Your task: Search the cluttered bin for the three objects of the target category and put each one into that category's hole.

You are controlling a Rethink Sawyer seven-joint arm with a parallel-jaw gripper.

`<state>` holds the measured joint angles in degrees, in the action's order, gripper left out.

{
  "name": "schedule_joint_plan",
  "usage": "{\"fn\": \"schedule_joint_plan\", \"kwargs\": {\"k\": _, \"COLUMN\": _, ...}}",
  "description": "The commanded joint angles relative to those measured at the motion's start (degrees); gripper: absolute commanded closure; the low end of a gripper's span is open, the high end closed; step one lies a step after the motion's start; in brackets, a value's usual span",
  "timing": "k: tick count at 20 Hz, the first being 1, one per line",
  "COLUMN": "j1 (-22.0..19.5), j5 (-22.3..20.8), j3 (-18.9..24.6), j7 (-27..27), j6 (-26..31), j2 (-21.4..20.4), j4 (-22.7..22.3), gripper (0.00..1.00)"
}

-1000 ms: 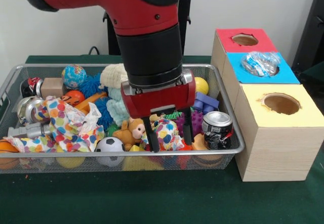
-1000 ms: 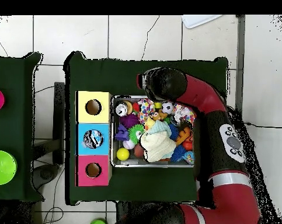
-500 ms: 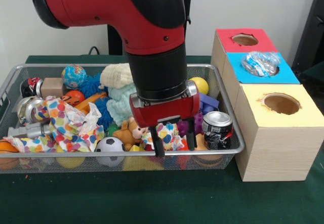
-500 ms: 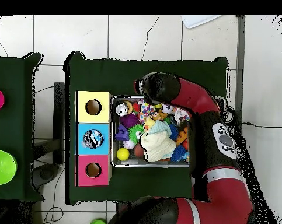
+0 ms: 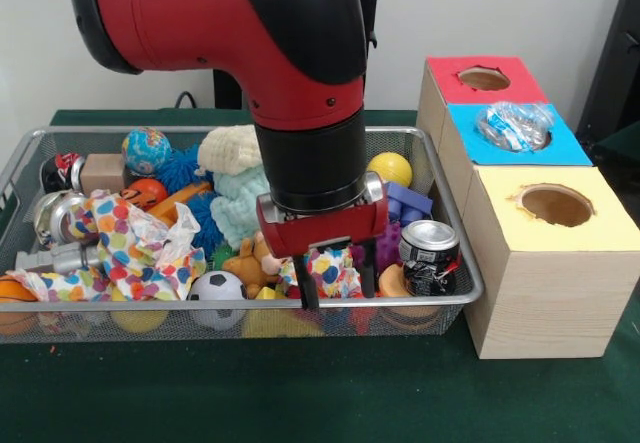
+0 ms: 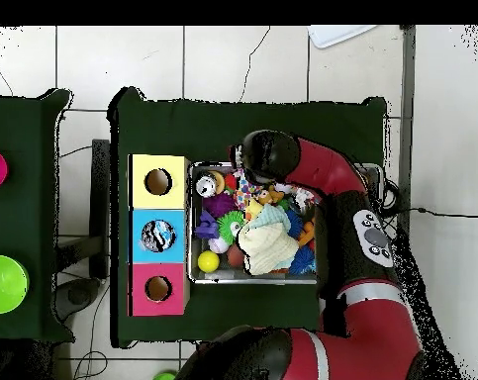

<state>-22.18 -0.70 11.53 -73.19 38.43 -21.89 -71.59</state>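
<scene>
Crumpled polka-dot paper wad (image 5: 333, 269) lies at the near edge of the wire mesh bin (image 5: 455, 253), directly between the two black fingers of the gripper (image 5: 337, 285). Jaws are spread, one finger on each side of the wad, tips still above the clutter; no squeeze visible. Wad: thin, creased, white with multicoloured dots.

Just left of it, a brown plush teddy bear (image 5: 252, 260) and a small soccer ball (image 5: 216, 287). Just right, a dented aluminium drink can (image 5: 429, 256), upright against the bin's right wall. A larger sheet of the same dotted paper (image 5: 130, 246) sits well to the left.

Beside the bin: three wooden boxes with round holes, tops yellow (image 5: 556, 218), blue (image 5: 520, 134), red (image 5: 484, 79). A clear crinkled plastic item (image 5: 514, 124) sits in the blue hole. Counter (image 5: 300, 393) is dark green cloth.
</scene>
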Motion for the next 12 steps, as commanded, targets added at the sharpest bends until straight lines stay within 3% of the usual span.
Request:
{"fn": "schedule_joint_plan", "kwargs": {"k": 1, "j1": -0.3, "j5": -2.0, "j3": -1.7, "j7": -5.3, "j6": 7.4, "j2": -0.4, "j4": -3.2, "gripper": 0.00}}
{"fn": "schedule_joint_plan", "kwargs": {"k": 12, "j1": 0.5, "j5": -1.2, "j3": -3.3, "j7": -6.9, "j6": 10.9, "j2": -2.3, "j4": -4.4, "gripper": 0.00}}
